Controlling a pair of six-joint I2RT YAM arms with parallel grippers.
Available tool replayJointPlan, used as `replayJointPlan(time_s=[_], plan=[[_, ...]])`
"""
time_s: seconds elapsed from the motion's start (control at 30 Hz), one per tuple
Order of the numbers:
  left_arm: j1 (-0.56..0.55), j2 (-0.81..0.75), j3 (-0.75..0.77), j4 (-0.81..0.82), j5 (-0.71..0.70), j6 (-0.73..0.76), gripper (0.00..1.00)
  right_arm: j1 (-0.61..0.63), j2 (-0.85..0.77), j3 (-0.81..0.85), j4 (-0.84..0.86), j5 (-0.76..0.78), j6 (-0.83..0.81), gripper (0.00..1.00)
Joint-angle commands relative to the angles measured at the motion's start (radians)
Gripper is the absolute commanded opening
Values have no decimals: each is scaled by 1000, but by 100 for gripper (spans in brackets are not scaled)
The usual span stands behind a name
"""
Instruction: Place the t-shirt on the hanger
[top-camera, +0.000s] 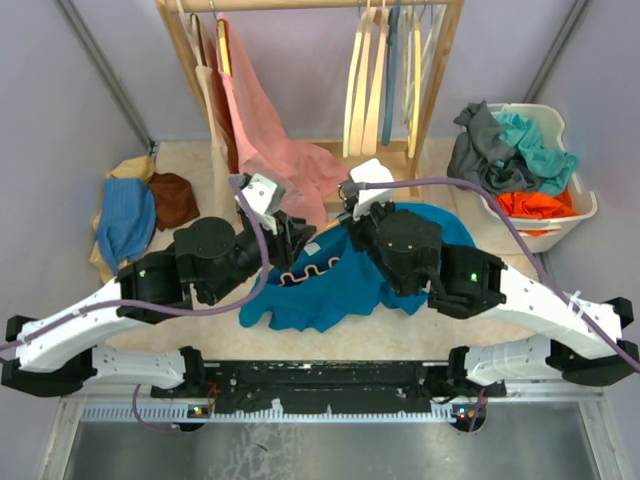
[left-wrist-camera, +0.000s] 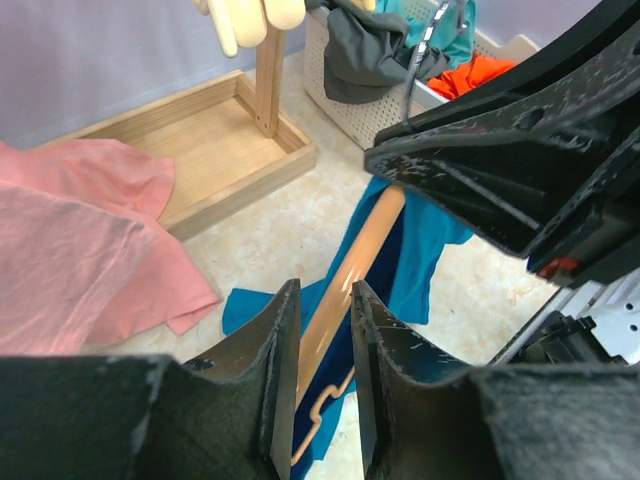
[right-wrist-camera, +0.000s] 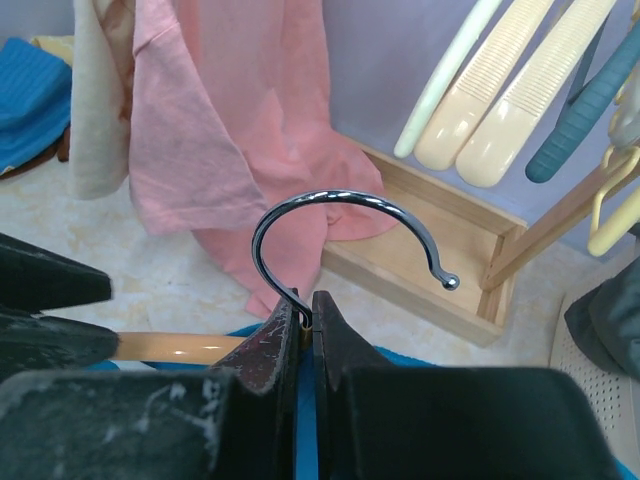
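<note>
The teal-blue t-shirt (top-camera: 340, 290) hangs from the held hanger between the arms; it also shows in the left wrist view (left-wrist-camera: 420, 270). The orange-tan hanger (top-camera: 308, 270) is partly inside the shirt's neck, its wavy bar toward the near side. My right gripper (top-camera: 352, 212) is shut on the hanger at the foot of the metal hook (right-wrist-camera: 340, 200), which curls up above the fingertips (right-wrist-camera: 305, 305). My left gripper (left-wrist-camera: 325, 300) straddles one hanger arm (left-wrist-camera: 365, 250). Its jaws stand a little apart, with a gap beside the wood.
A wooden rack (top-camera: 440, 90) stands at the back with a pink garment (top-camera: 265, 130) and cream hangers (top-camera: 365, 80); its base tray (left-wrist-camera: 220, 150) is close ahead. A white basket (top-camera: 575, 215) of clothes stands right. A blue cloth (top-camera: 125, 220) and a brown cloth (top-camera: 172, 198) lie left.
</note>
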Motion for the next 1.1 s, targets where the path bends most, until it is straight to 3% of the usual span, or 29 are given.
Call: replayJointPlan(time_s=[0.0, 0.23, 0.5, 0.8, 1.07], plan=[[7, -94, 26, -80, -7, -53, 33, 9, -66, 40, 21, -1, 29, 0], [8, -145, -22, -242, -45, -240, 35, 3, -102, -51, 10, 51, 43, 0], [8, -214, -118, -276, 76, -274, 40, -26, -147, -83, -31, 27, 63, 0], [8, -192, -119, -494, 133, -395, 42, -60, -168, -86, -78, -2, 72, 0], [7, -225, -193, -467, 140, -414, 44, -72, -167, -95, -74, -17, 73, 0]])
